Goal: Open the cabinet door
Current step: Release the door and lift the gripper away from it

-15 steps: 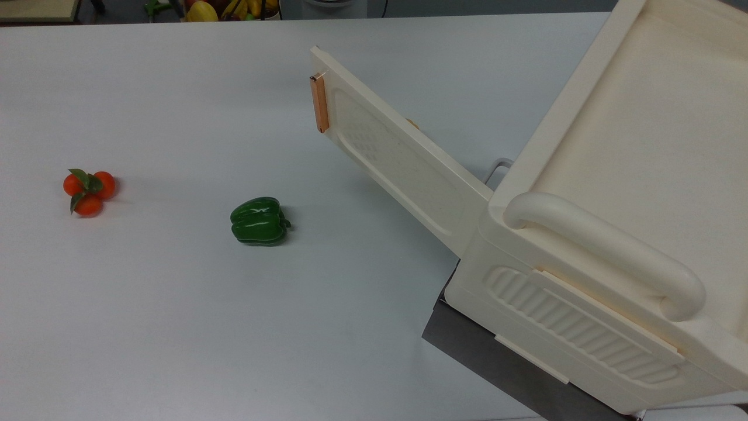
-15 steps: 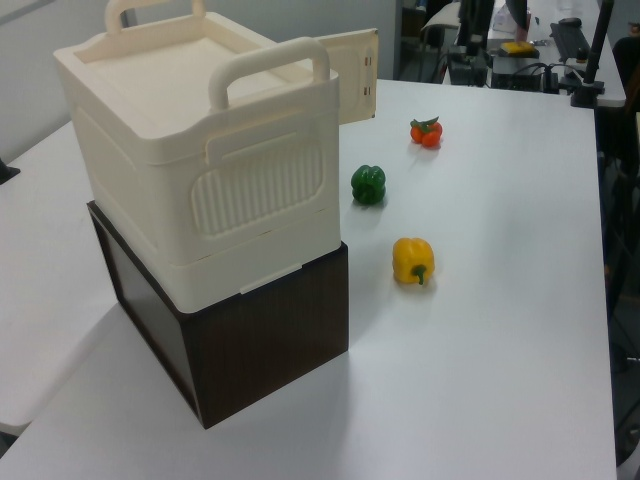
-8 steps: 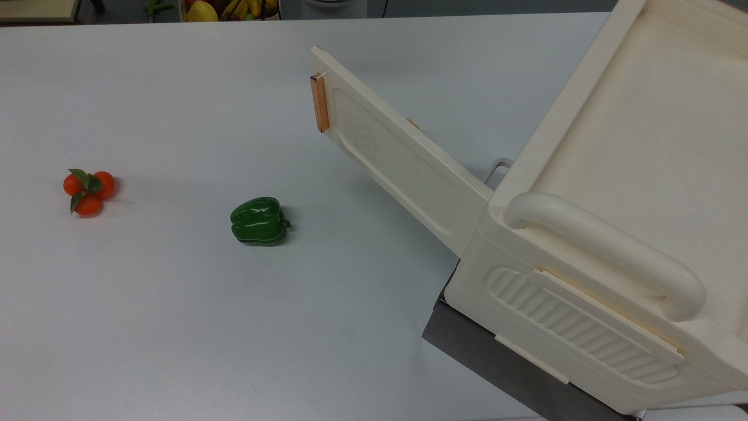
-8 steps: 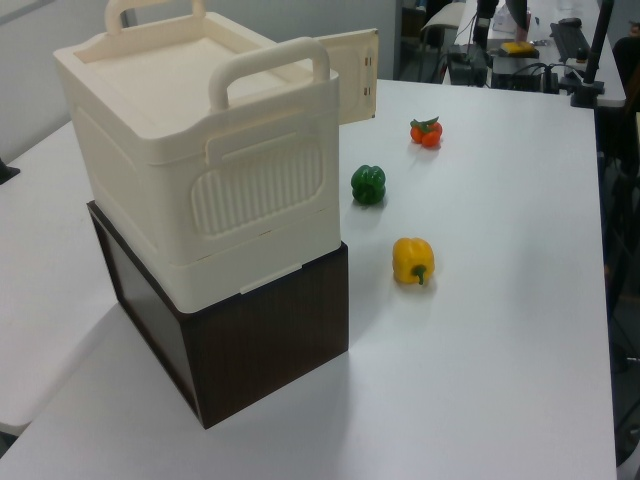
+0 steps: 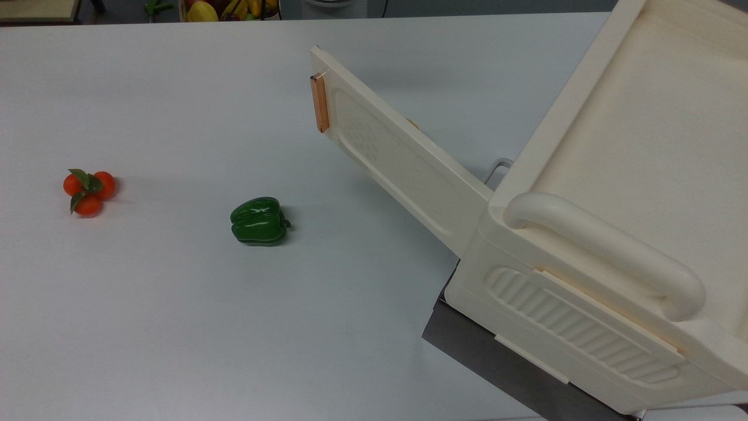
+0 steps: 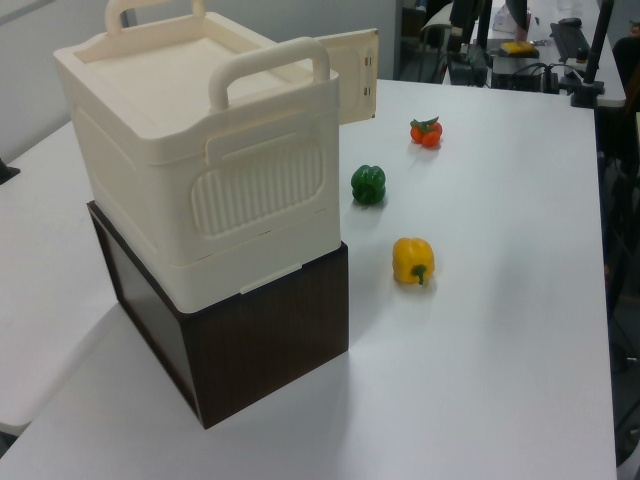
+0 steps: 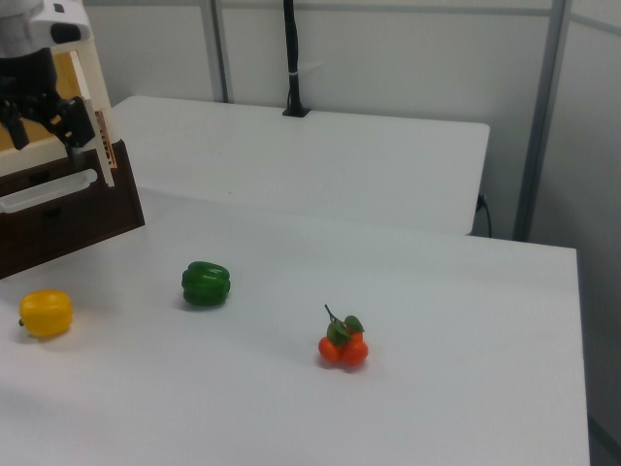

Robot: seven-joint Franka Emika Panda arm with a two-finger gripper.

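The cream cabinet (image 5: 613,146) sits on a dark brown box (image 6: 260,340). Its cabinet door (image 5: 397,158) stands swung wide out over the table, with the copper strip handle (image 5: 319,103) at its free end. In the left view the cabinet door (image 6: 355,75) pokes out behind the cabinet (image 6: 190,150). In the right view the door (image 7: 90,87) shows edge-on at the top left, and my gripper (image 7: 44,136) hangs just beside it on the cabinet side. Its black fingers (image 7: 74,121) stand apart, open, holding nothing.
A green pepper (image 5: 259,220) and a bunch of small tomatoes (image 5: 89,187) lie on the white table to the top view's left of the door. A yellow pepper (image 6: 413,260) lies near the brown box. A black post (image 7: 290,58) stands at the far table edge.
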